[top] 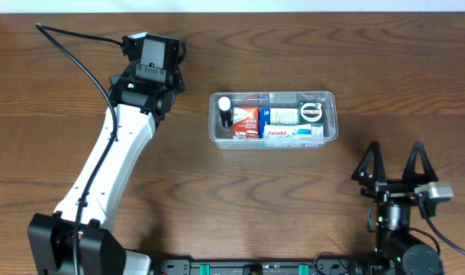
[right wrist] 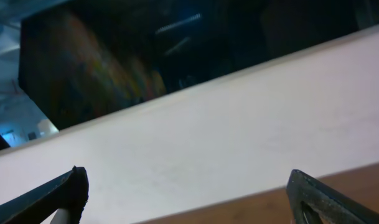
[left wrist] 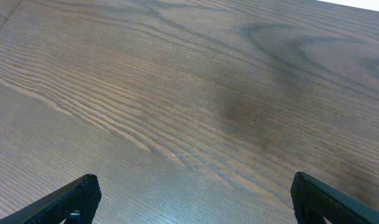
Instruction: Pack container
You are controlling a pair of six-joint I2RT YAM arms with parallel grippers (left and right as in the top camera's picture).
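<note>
The clear plastic container (top: 330, 114) sits on the table right of centre in the overhead view. It holds a small dark bottle with a white cap (top: 225, 109), a red box (top: 247, 122), a blue and white box (top: 279, 122) and a round green-rimmed tin (top: 311, 112). My left gripper (top: 152, 47) is far left of the container, up near the back of the table; in the left wrist view its jaws (left wrist: 192, 193) are wide apart over bare wood. My right gripper (top: 395, 160) is open and empty, near the front right, pointing up off the table.
The brown wooden table (top: 293, 198) fills the overhead view. A black cable (top: 79, 61) runs from the left arm toward the back left. The right wrist view shows a white wall (right wrist: 239, 137) and a dark screen (right wrist: 145, 50) beyond the table edge.
</note>
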